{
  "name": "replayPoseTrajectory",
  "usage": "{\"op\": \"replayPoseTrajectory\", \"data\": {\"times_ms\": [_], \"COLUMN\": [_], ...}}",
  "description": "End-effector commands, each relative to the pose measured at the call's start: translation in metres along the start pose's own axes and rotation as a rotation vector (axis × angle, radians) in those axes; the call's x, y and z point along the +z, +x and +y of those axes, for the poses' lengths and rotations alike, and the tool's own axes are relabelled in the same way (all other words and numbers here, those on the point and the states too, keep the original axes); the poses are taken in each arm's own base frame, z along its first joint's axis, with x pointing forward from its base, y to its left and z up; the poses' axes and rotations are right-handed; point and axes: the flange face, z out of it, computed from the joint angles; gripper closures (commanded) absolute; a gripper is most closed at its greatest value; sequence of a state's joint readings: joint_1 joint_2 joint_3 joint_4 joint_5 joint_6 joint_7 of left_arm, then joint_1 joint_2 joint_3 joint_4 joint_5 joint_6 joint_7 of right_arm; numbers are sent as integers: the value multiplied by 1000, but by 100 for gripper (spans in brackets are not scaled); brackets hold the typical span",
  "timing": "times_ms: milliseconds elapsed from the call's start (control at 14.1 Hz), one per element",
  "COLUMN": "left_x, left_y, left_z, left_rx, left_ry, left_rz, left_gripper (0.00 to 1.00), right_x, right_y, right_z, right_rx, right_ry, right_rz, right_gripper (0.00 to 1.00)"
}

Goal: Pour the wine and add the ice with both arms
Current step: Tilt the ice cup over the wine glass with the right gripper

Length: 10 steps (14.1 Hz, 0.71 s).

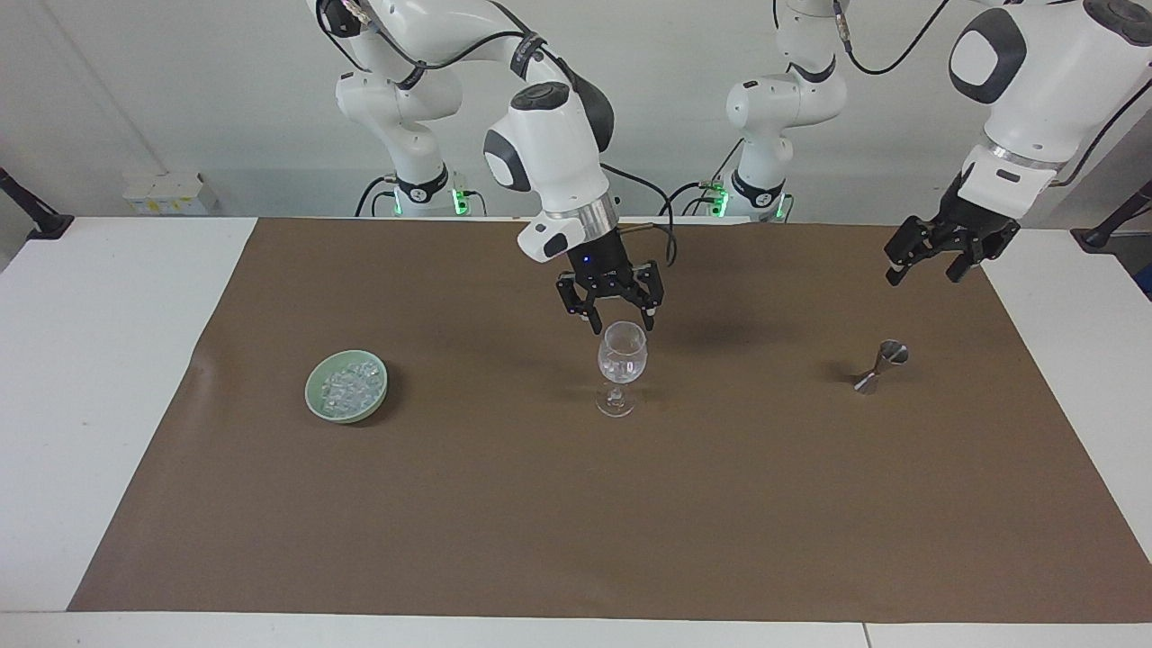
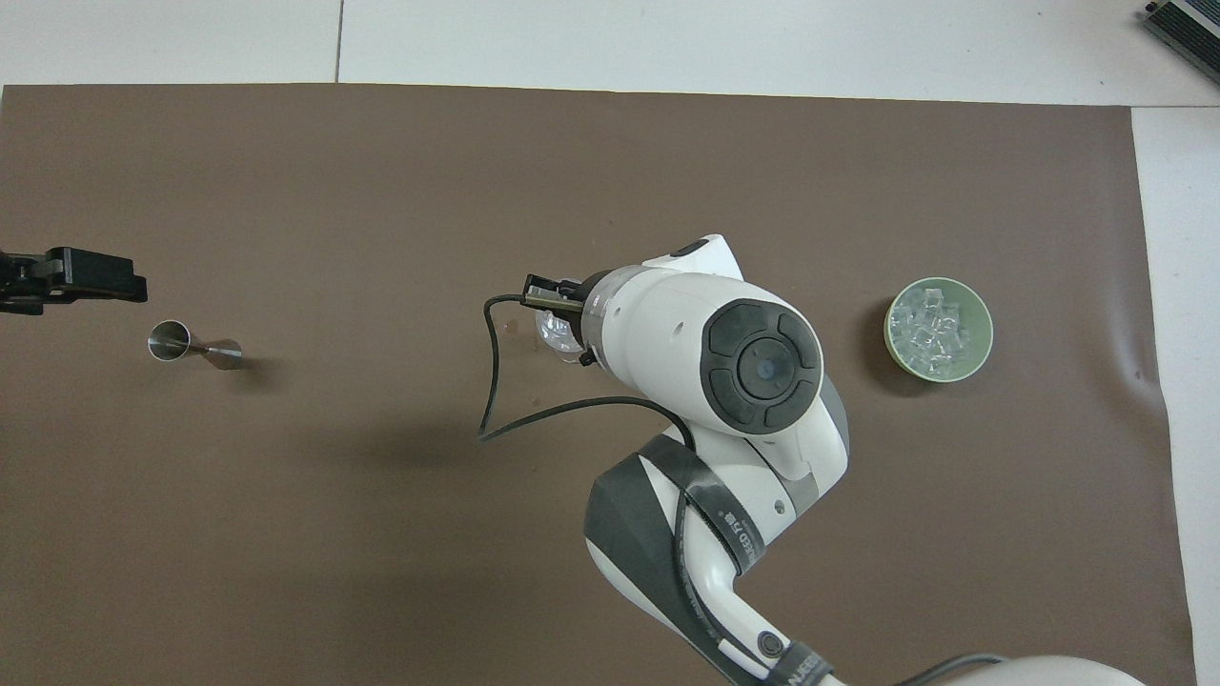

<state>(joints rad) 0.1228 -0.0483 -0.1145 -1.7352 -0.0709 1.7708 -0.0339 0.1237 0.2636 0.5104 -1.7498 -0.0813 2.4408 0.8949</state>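
Observation:
A clear wine glass (image 1: 622, 364) stands upright mid-mat with clear ice in its bowl; the right arm mostly covers it in the overhead view, where only its edge (image 2: 551, 333) shows. My right gripper (image 1: 622, 322) hangs just above the rim, open, with nothing between its fingers. More ice (image 1: 349, 382) (image 2: 934, 329) fills a pale green bowl (image 1: 311, 396) (image 2: 890, 333) toward the right arm's end. My left gripper (image 1: 927, 261) (image 2: 95, 283) hovers open over the mat beside a steel jigger (image 1: 880, 366) (image 2: 191, 345). Wine is out of view.
A brown mat (image 1: 576, 504) covers most of the white table (image 1: 99, 378). The right arm's cable (image 2: 491, 381) loops above the mat near the glass.

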Motion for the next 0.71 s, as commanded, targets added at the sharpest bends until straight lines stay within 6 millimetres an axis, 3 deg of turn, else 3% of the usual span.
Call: {"op": "replayPoseTrajectory", "data": {"times_ms": [0, 636], "left_x": [2, 6], "left_y": [0, 3], "left_z": [4, 15], "left_rx": [25, 115], "left_ry": [22, 66], "left_rz": [5, -8], "left_gripper": [0, 0], "right_x": [-9, -104], "right_y": [22, 94], "right_z": [13, 120], "right_rx": [0, -45], "right_ry": [-34, -286], "right_rz": [49, 83], "right_gripper": [0, 0]}}
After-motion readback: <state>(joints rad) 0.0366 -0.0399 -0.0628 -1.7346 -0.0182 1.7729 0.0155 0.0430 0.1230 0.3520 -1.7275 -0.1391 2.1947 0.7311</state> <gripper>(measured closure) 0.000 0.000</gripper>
